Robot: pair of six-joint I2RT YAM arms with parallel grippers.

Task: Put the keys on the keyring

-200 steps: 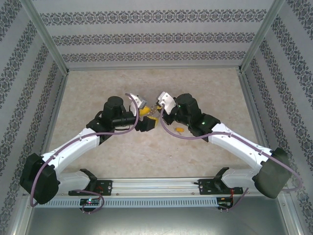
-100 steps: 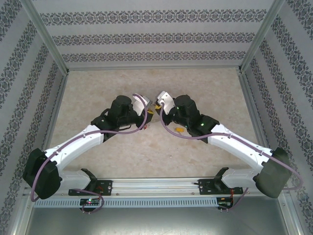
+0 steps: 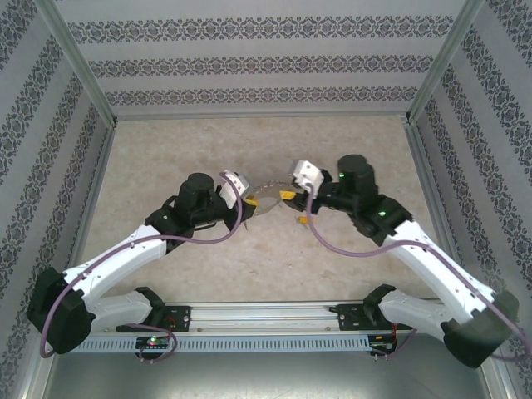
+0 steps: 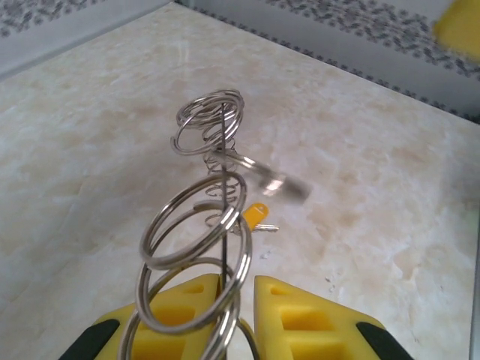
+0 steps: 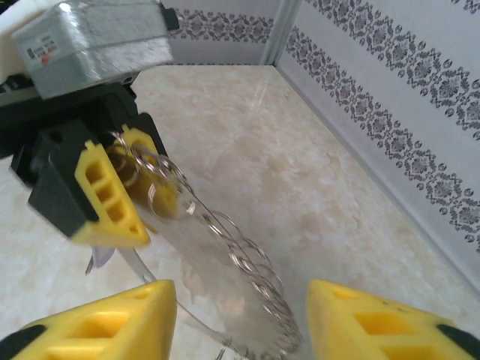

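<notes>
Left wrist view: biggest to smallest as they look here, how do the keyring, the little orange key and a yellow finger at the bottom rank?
1. keyring: loops span most of the picture's height.
2. yellow finger: cut by the bottom edge, so first and second are unsure.
3. orange key: tiny, farther from the camera.

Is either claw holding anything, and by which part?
The left gripper pinches the keyring by its thin wire rim at one end. The right gripper is open, holding nothing.
</notes>
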